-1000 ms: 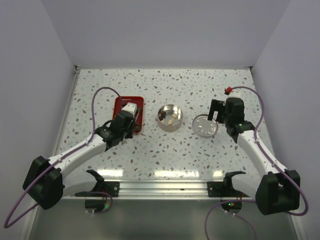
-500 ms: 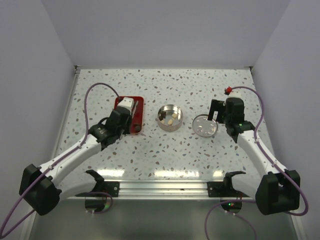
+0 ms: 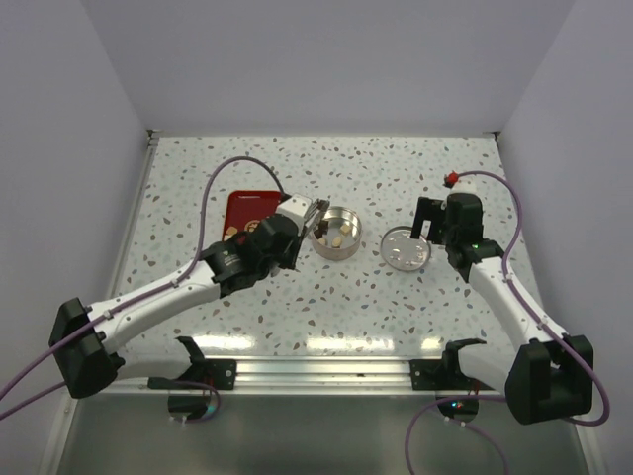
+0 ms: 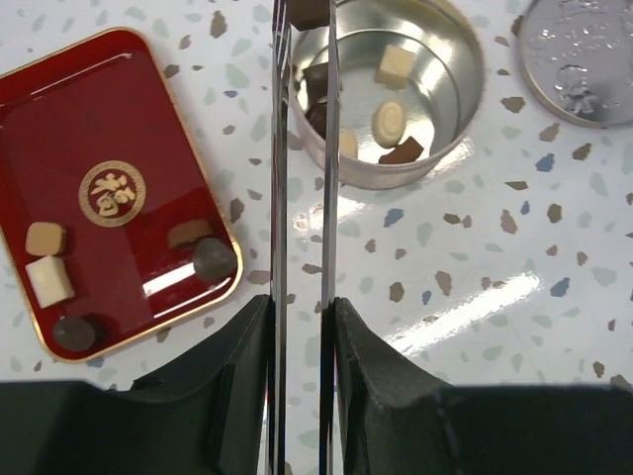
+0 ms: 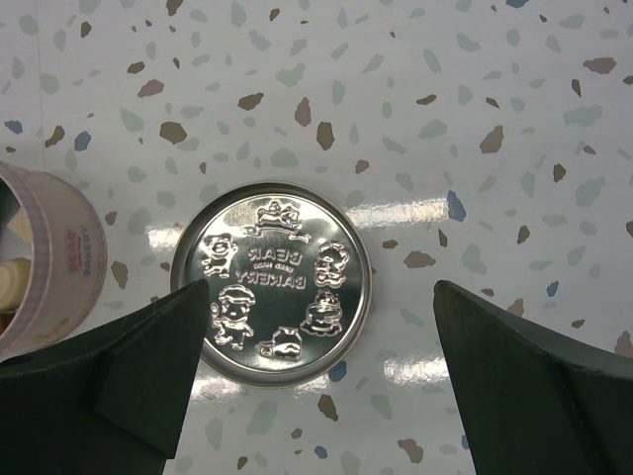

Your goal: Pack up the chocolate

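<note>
- Left arm (image 3: 168,292) stretches from the near left toward the centre; left gripper (image 3: 316,211) has its fingers nearly together, pinching a brown chocolate piece (image 4: 310,10).
- Right arm (image 3: 499,292) reaches toward the far side; right gripper (image 5: 321,297) points aslant to the left, fingers spread wide.

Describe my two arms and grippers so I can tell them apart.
The left arm and right arm are white links with black joint housings, each trailing a purple cable. The left gripper has long, thin metal fingers on black mounts; the right gripper has broad black wedge fingers and a red knob beside it.
</note>
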